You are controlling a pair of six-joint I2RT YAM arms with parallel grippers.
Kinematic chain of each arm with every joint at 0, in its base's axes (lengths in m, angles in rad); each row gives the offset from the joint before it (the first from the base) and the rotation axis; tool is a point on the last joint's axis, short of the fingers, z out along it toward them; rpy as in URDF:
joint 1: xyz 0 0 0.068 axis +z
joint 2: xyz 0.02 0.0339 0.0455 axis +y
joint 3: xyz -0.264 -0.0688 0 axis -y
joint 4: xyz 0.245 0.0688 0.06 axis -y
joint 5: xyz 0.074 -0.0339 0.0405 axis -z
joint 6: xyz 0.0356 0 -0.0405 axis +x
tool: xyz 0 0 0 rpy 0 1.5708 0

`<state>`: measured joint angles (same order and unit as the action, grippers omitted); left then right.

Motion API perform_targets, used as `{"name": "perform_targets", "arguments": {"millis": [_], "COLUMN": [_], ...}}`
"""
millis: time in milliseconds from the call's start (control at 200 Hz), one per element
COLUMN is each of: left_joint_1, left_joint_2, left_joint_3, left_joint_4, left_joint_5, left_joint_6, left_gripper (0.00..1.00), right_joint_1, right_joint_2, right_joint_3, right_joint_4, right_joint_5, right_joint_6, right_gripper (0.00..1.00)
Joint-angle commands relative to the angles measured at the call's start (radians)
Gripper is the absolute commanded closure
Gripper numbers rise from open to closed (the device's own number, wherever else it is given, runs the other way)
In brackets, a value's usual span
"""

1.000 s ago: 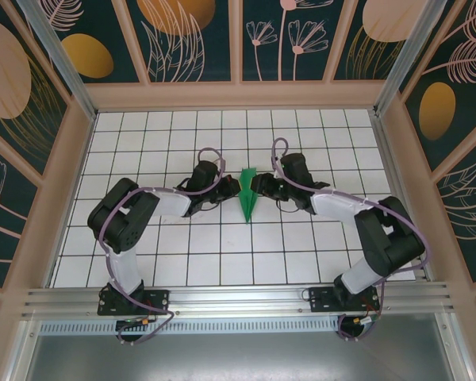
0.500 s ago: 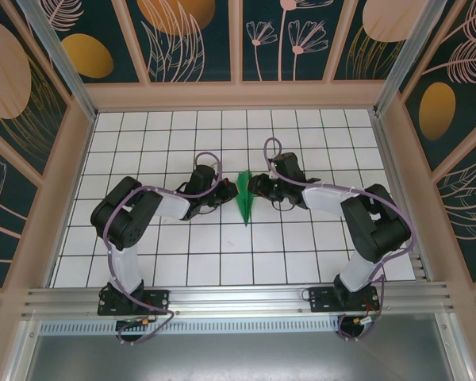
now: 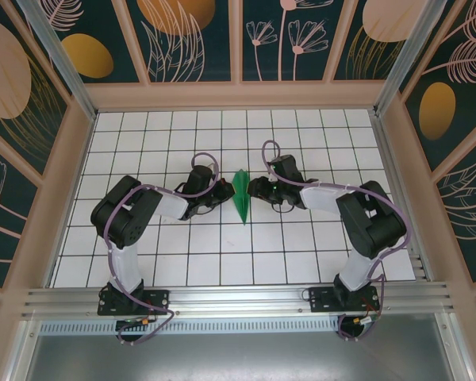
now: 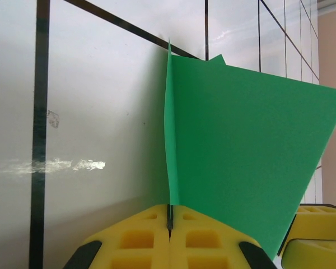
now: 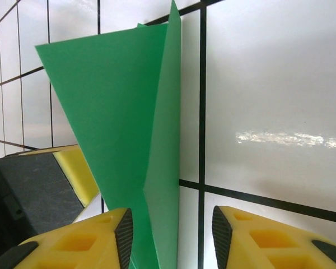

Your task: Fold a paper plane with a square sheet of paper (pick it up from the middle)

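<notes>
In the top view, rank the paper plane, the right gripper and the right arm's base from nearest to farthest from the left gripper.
From the left gripper:
1. the paper plane, pinched in its jaws, at the centre.
2. the right gripper, just across the plane, on the right.
3. the right arm's base, at the table's near edge, bottom right.

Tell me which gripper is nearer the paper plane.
Left. The left gripper is shut on the paper plane; the right gripper stands open astride it, not clamping.

The paper plane (image 3: 241,196) sits mid-table (image 3: 182,270), between 2 grippers: left gripper (image 3: 221,194) left, right gripper (image 3: 255,189) right.
</notes>
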<state>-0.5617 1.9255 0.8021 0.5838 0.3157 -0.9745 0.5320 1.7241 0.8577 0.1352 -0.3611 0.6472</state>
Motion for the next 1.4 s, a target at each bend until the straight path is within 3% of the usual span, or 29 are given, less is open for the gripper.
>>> {"name": "perform_targets", "arguments": {"millis": [0,185,726,881,1046,1396], "left_joint_1": [0.005,0.005,0.007,0.008,0.012,0.012], "left_joint_2": [0.015,0.023,0.028,0.028,0.035,0.036], "left_joint_3": [-0.004,-0.001,0.002,-0.002,-0.009,-0.011], "left_joint_4": [0.03,0.03,0.01,0.005,0.01,0.021], "left_joint_5": [0.025,0.033,0.016,0.008,0.01,0.019], "left_joint_6": [-0.004,-0.003,-0.001,0.0,0.0,-0.006], "left_gripper": [1.0,1.0,1.0,1.0,1.0,1.0], "right_joint_1": [0.01,0.062,0.062,0.062,0.062,0.081], "right_joint_2": [-0.084,-0.074,0.041,0.061,0.045,0.006], "right_joint_3": [0.024,0.057,0.093,0.074,0.034,0.013], "right_joint_4": [0.024,-0.002,-0.075,-0.051,-0.013,-0.052], "right_joint_5": [-0.016,-0.016,0.032,0.008,-0.027,-0.043], "right_joint_6": [-0.003,-0.018,-0.018,-0.018,-0.015,0.013], "right_gripper": [0.52,0.49,0.48,0.44,0.38,0.4]}}
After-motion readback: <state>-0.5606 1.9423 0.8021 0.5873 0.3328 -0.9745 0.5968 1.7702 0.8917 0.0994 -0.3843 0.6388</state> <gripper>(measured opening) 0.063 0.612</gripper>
